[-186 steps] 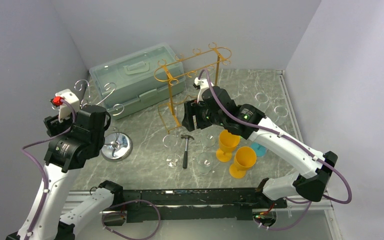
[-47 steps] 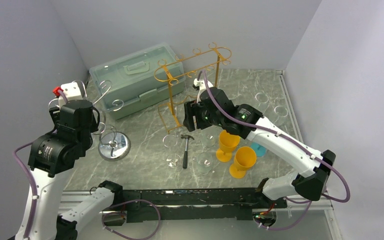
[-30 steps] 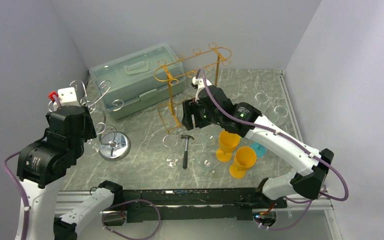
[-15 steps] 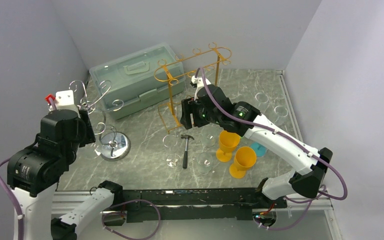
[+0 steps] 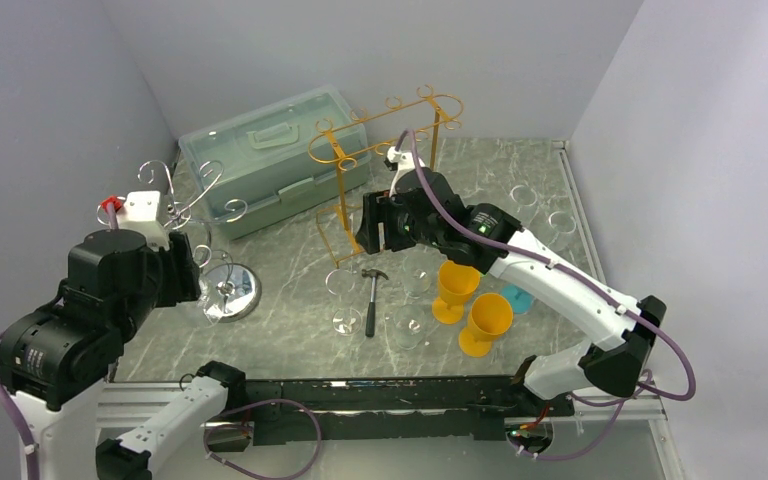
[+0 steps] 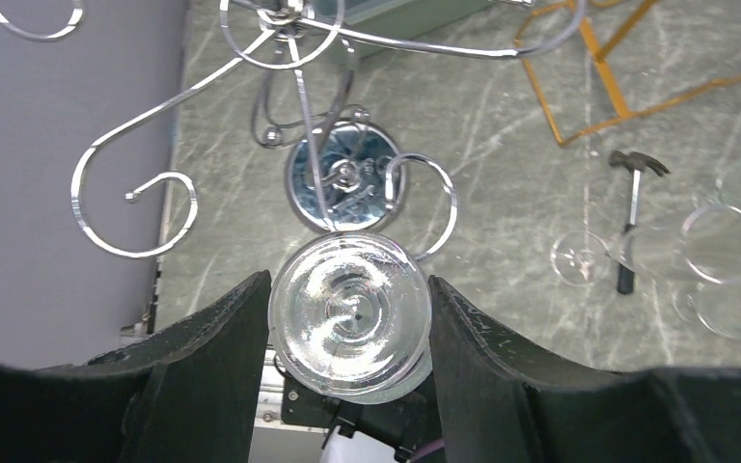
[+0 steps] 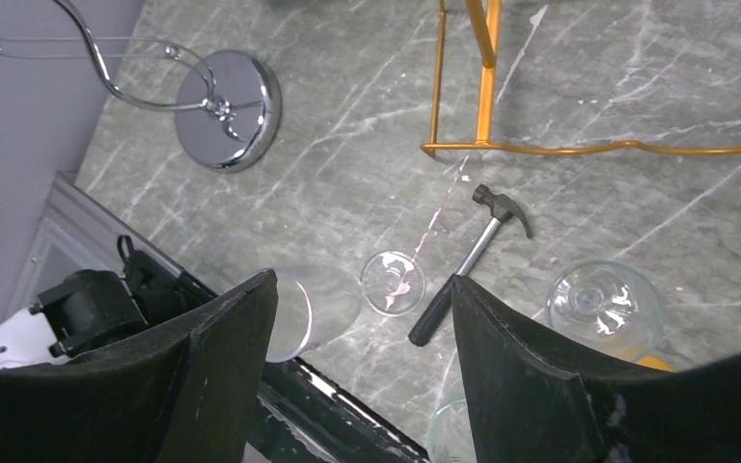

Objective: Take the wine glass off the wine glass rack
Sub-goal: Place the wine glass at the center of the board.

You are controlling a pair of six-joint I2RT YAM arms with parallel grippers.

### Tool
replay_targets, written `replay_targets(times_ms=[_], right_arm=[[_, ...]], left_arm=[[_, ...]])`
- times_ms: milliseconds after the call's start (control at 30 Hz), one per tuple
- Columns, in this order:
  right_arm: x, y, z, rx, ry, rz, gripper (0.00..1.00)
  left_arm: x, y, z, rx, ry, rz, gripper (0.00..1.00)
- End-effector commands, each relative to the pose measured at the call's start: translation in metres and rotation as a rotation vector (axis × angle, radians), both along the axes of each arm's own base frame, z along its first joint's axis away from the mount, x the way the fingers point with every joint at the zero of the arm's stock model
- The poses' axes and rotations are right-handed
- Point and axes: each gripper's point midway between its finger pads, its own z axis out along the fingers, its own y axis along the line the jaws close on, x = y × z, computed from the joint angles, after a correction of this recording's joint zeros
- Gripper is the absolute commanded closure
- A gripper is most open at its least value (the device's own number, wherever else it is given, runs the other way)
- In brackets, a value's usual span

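Overhead view of a grey marble counter (image 5: 290,260) with two robot arms. The left arm (image 5: 110,300) sits at 8 o'clock. Over the last few seconds its fingers have swung round beside the curled hooks of a silver wire rack (image 6: 343,178), towards 4 o'clock. The right arm (image 5: 520,255) has barely moved and hangs beside a gold rack (image 5: 385,150) near the centre.

In the left wrist view, the wine glass (image 6: 350,313) is seen end on as a clear round disc. The left jaws are closed partway on it, one black finger (image 6: 241,333) pressed to each side. The rack's round base lies at 12 o'clock from the glass, and one empty wire curl (image 6: 425,203) sits at 1 o'clock, just beyond the rim. No wire crosses the disc, though depth is hard to read here.

The right jaws are spread wide and hold nothing. Below them lie a hammer (image 7: 473,251) and loose clear glasses (image 7: 394,282).

It may be that the glass has slid out of its hook and now rides with the left arm. If so, the removal itself looks nearly done. What seems left is to carry it clear of the nearby curl without a knock.
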Motion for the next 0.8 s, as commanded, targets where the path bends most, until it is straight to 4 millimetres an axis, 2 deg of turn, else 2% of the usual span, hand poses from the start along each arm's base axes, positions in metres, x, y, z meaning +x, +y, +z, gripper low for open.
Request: replay_targets(times_ms=[0,200,433,767], right_arm=[[-0.004,0.007,0.029,0.128,-0.029,-0.002,0.31],[-0.009,0.010,0.030,0.176,-0.010,0.004,0.32],[-0.014,0.011,0.036,0.237,-0.001,0.004,0.31],[-0.029,0.019,0.062,0.427,0.009,0.046,0.30]], left_arm=[[-0.001,-0.024,0.022,-0.093,-0.085,-0.129,0.56],[-0.006,-0.043,0.030,-0.154,-0.104,-0.236,0.56],[-0.001,-0.073,0.041,-0.237,-0.113,-0.361,0.56],[0.027,-0.111,0.068,-0.333,-0.134,-0.460,0.56]])
